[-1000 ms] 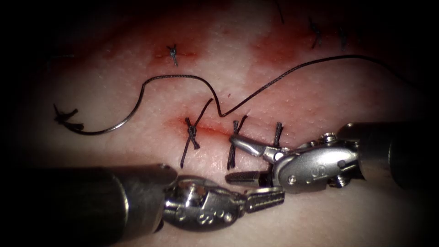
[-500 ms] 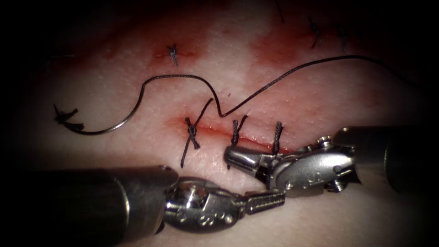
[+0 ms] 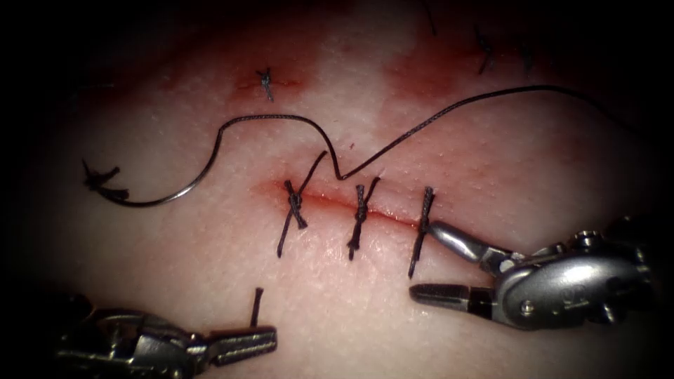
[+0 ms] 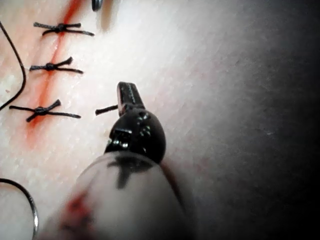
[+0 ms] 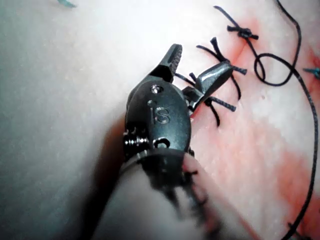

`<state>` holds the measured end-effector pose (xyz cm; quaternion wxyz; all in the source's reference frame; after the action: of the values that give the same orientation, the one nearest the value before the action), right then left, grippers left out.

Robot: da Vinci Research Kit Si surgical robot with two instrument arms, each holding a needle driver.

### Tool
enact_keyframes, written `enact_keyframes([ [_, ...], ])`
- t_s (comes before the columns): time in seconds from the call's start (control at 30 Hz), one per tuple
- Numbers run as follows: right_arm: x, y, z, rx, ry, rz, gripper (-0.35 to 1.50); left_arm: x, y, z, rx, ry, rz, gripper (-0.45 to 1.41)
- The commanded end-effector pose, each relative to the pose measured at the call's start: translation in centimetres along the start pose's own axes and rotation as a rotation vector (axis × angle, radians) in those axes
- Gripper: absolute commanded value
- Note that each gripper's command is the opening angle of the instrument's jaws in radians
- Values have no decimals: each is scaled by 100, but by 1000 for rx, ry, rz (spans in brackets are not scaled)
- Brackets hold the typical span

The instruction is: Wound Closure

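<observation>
Endoscope: right tool [image 3: 430, 261] jaws spread wide, holding nothing, upper jaw tip touching the rightmost stitch [image 3: 423, 226] on the cut [image 3: 337, 203]. Left tool [image 3: 246, 342] jaws clenched on a short cut end of thread [image 3: 257, 307] that sticks up from them. Needle [image 3: 165, 196] lies flat on the tissue [image 3: 210, 245], left of the cut, not in the tissue, held by neither tool; thread [image 3: 421, 126] trails off right.

Left wrist: left tool [image 4: 127, 95] closed, cut end [image 4: 106, 109] at the jaws, looks pinched but hard to confirm here. Three stitches [image 4: 50, 66] beside it.

Right wrist: right tool [image 5: 195, 65] jaws apart, empty, one jaw over a stitch [image 5: 222, 103].
</observation>
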<state>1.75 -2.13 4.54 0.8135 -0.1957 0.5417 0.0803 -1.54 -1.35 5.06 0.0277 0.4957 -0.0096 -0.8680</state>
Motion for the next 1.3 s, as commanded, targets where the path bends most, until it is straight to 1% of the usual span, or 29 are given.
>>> enact_keyframes([
  [0.03,-6,-3,-8,-1,-18,51,141,-15,9,-4,-6,2,-103,-8],
  [0.07,-7,-2,-11,-4,-22,58,141,-20,12,-8,-13,19,-190,0],
  [0.1,-8,-1,-14,0,-33,69,141,-28,15,-11,-34,57,-322,22],
  [0.13,-9,0,-17,1,-46,74,140,-41,20,-14,-47,112,-454,32],
  [0.17,-9,0,-19,0,-53,79,140,-48,23,-14,-51,129,-524,34],
  [0.23,-9,0,-19,-2,-59,85,140,-65,28,-11,-63,134,-673,34],
  [0.27,-8,-1,-19,-2,-59,91,140,-72,30,-9,-67,134,-707,41],
  [0.3,-8,-1,-19,-2,-59,91,140,-82,32,-7,-71,134,-727,51],
  [0.37,-7,-3,-19,-3,-59,90,140,-103,31,-7,-67,117,-758,81],
  [0.4,-6,-4,-19,-3,-59,90,140,-108,30,-8,-57,107,-768,91],
  [0.43,-6,-4,-19,-3,-59,90,140,-108,30,-8,-57,107,-768,91],
  [0.47,-6,-5,-19,-3,-59,89,140,-123,26,-20,-25,79,-769,106],
  [0.53,-6,-6,-20,-4,-59,88,140,-131,25,-31,-11,45,-765,108],
  [0.63,-6,-7,-20,-4,-59,88,140,-150,24,-62,4,-28,-764,109],
  [0.73,-6,-7,-20,-4,-59,88,140,-161,25,-84,5,-80,-765,109],
  [0.87,-6,-6,-20,-2,-62,88,140,-171,21,-109,5,-172,-715,109],
  [0.93,-6,-5,-21,16,-82,85,138,-170,13,-122,16,-219,-686,109],
  [1.0,-6,-4,-20,38,-107,105,138,-161,-1,-131,36,-246,-673,108],
  [1.03,-5,-1,-18,74,-154,142,136,-144,-19,-137,71,-208,-647,104],
  [1.07,-4,1,-17,93,-174,158,136,-135,-27,-137,85,-183,-634,103],
  [1.13,-3,7,-14,171,-184,223,136,-112,-46,-134,88,-135,-623,99],
  [1.17,-2,10,-13,206,-175,245,130,-100,-54,-130,85,-114,-612,99],
  [1.2,0,15,-12,232,-166,258,126,-89,-61,-125,79,-96,-605,98],
  [1.23,3,24,-10,251,-167,283,126,-62,-79,-109,56,-48,-574,94],
  [1.3,7,34,-9,285,-148,318,125,-34,-96,-88,42,18,-527,91],
])
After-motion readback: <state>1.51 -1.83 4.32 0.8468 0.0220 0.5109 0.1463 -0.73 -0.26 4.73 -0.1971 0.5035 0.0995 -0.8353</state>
